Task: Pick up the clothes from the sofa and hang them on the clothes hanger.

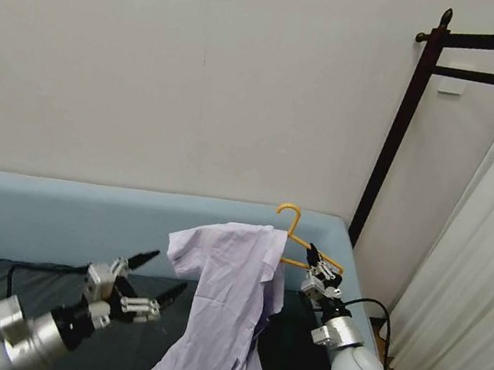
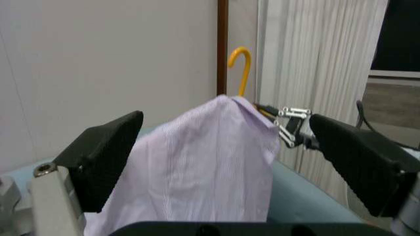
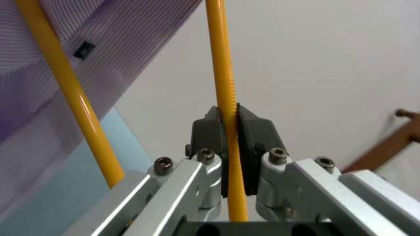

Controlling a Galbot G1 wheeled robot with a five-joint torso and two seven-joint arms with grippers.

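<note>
Two sets of fingers are raised over the pale blue sofa (image 1: 57, 208). The right fingers (image 1: 314, 257) (image 3: 255, 132) are clamped tight on one thin rod of the yellow hanger (image 1: 291, 212) (image 3: 222, 73). The rod runs straight between their dark pads with no gap. The hanger's other rod passes just beside them, under the cloth. A lilac striped shirt (image 1: 225, 303) (image 2: 203, 167) is draped over the hanger and hangs down beside the right fingers. The left fingers (image 1: 145, 255) (image 2: 105, 157) are spread wide and hold nothing. They point at the shirt, just short of its near edge. A dark clothes rack (image 1: 390, 146) stands beyond the right fingers, apart from the hanger's hook.
</note>
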